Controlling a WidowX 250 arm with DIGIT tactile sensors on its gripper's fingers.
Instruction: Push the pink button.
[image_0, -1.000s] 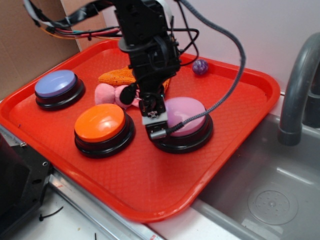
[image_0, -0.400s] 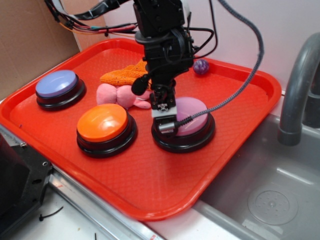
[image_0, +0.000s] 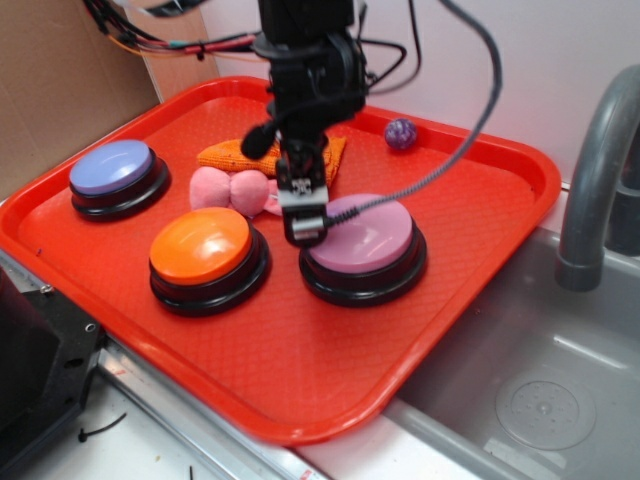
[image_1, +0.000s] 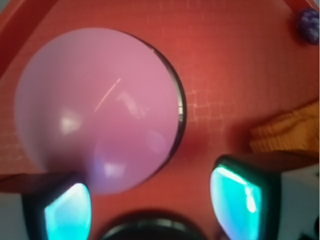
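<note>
The pink button (image_0: 365, 235), a pale pink-lilac dome on a black base, sits right of centre on the red tray (image_0: 300, 370). My gripper (image_0: 303, 225) hangs just above the button's left edge, its fingers pointing down. In the wrist view the button (image_1: 95, 110) fills the upper left. My gripper (image_1: 150, 200) is open there, with a strip of tray and another button's black base between the two fingertips (image_1: 237, 197) and nothing held.
An orange button (image_0: 200, 245) sits left of the pink one and a blue-lavender button (image_0: 112, 167) at the far left. A pink plush toy (image_0: 225, 190), an orange knitted cloth (image_0: 240, 155) and a small purple ball (image_0: 400, 133) lie behind. A sink (image_0: 540, 380) and a grey faucet (image_0: 595, 170) are on the right.
The gripper moved slightly right over the pink button's left part, then shifted back left. The button's top now shows almost whole.
</note>
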